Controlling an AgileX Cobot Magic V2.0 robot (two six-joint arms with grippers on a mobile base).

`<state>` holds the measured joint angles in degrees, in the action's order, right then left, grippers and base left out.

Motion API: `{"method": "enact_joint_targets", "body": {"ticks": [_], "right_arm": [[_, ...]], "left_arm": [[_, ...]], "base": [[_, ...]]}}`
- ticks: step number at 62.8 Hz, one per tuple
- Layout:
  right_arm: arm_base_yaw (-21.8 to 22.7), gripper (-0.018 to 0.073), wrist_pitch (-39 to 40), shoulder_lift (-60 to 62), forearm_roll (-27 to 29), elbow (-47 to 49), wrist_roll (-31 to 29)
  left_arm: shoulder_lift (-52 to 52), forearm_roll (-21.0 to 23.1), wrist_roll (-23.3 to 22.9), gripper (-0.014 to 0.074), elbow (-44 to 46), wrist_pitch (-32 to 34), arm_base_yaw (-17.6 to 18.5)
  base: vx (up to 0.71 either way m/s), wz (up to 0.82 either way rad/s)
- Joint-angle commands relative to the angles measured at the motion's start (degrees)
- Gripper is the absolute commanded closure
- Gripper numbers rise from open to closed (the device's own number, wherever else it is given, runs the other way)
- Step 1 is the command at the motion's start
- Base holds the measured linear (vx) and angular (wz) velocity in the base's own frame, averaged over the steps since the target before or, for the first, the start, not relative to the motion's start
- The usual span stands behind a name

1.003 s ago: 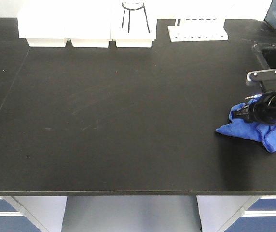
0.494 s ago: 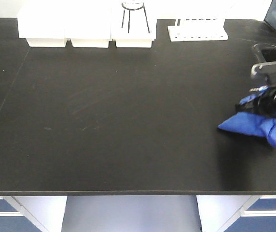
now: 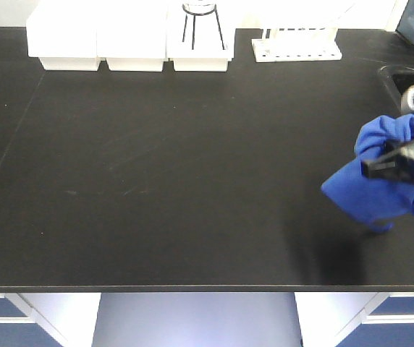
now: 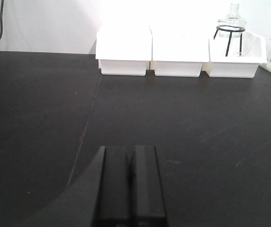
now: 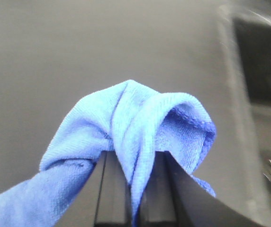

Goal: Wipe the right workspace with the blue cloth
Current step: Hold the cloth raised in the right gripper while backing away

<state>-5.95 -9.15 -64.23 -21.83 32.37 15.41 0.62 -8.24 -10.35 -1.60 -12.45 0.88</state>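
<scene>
Most bench (image 3: 156,181) open; right hand (image 3: 385,163) pinches blue cloth (image 3: 370,196) far rt.

Royal-blue cloth (image 3: 370,199) w/ darker hem, matte blk benchtop (image 3: 192,181), white bins (image 3: 127,43) & rack (image 3: 297,49).

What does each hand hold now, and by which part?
The right hand pinches the blue cloth at a bunched fold; the left hand holds nothing.

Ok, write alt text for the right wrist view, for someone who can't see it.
The right gripper is shut on a blue cloth, which bunches above it and trails off lower left. Behind is a blurred benchtop, with a basin at the right edge.
</scene>
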Motion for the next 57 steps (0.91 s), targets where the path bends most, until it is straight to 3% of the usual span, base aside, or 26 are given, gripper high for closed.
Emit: {"method": "enact_joint_targets", "body": {"ticks": [1, 24, 57], "right_arm": [[-1.11, 0.0566, 6.00, 5.77, -0.47, -2.21, -0.17], [-1.05, 0.0562, 4.88, 20.42, -0.38, -11.46, -0.03], [-1.05, 0.0562, 3.66, 20.97, -0.38, -11.46, -0.21]], "left_arm": [[0.84, -0.05, -0.49, 0.0602, -1.74, 4.67, -0.27], [0.84, -0.05, -0.49, 0.0602, -1.74, 4.67, -0.27], [0.84, -0.05, -0.49, 0.0602, -1.74, 4.67, -0.27]], "base": [[0.00, 0.00], [0.00, 0.00], [0.00, 0.00]]}}
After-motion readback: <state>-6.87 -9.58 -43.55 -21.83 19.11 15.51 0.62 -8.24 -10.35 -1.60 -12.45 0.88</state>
